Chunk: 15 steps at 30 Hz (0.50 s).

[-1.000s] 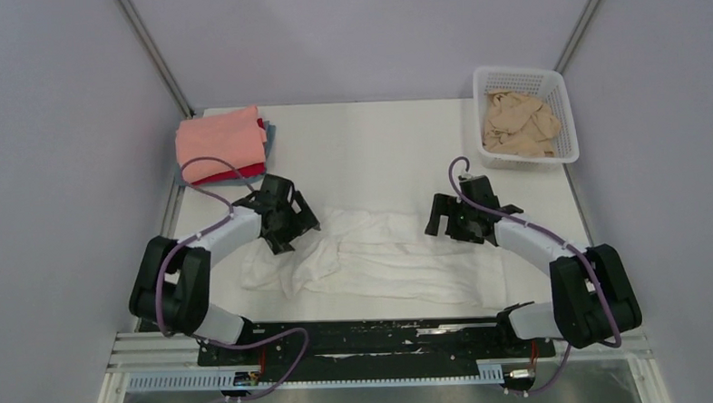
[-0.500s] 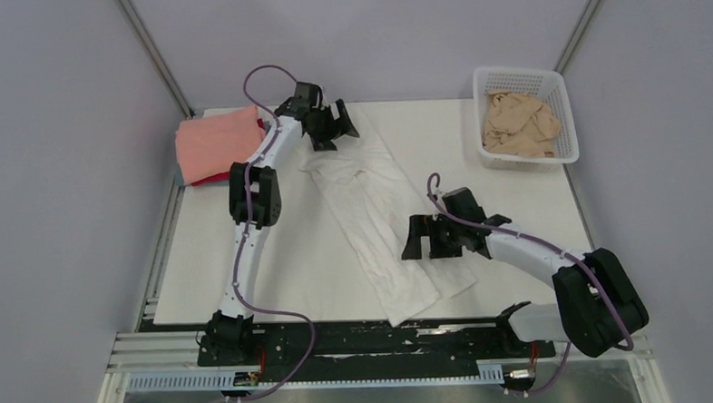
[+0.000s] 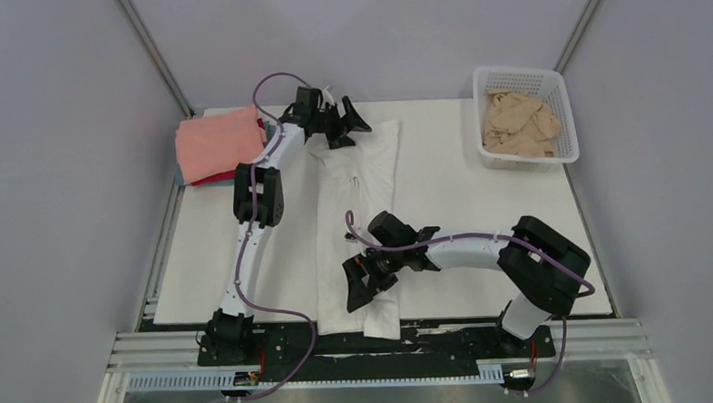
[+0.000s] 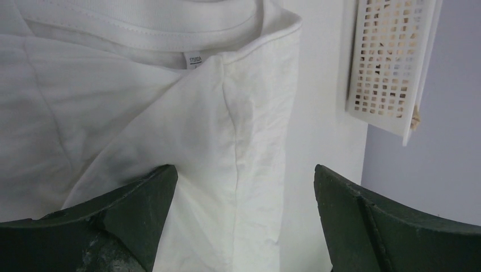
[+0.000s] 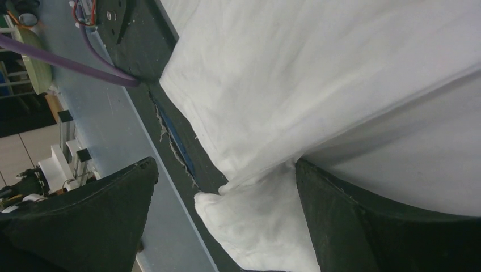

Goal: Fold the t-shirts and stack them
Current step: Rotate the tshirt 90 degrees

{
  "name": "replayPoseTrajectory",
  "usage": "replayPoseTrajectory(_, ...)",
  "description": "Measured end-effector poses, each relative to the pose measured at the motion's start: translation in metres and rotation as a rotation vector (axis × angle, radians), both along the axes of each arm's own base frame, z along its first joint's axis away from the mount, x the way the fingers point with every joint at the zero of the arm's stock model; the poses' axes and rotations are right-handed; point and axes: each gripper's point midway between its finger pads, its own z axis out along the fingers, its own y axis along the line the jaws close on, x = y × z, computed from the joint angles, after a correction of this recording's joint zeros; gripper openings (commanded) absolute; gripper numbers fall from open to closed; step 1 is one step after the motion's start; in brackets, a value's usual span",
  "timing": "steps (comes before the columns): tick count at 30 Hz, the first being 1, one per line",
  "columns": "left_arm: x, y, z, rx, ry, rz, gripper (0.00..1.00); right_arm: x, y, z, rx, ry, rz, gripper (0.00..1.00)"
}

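white t-shirt lengthwise on white table | lilac walls | left gripper, right gripper spread wide

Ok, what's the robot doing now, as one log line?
white t-shirt: stretched far-to-near | left hand: open over collar | right hand: open over hem | folded stack: far left | beige shirt: in basket

neck label inside white t-shirt collar; print too small to read
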Motion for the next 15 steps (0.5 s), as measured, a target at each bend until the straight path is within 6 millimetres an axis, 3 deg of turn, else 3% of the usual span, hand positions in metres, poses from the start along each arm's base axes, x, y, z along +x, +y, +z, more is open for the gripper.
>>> replayPoseTrajectory(4, 0.008, -0.001, 0.001, -0.009, -0.013, 0.033, 1.0, 0.005, 0.001, 0.001, -0.029, -0.02, -0.044, 1.0)
replayPoseTrajectory(7, 0.018, 0.004, 0.002, 0.014, -0.044, 0.075, 1.0, 0.011, -0.011, 0.01, -0.079, -0.075, -0.1, 1.0)
replayPoseTrajectory(15, 0.046, 0.028, 0.006, 0.097, -0.128, 0.198, 1.0, 0.038, -0.052, 0.076, -0.057, -0.275, -0.352, 1.0)
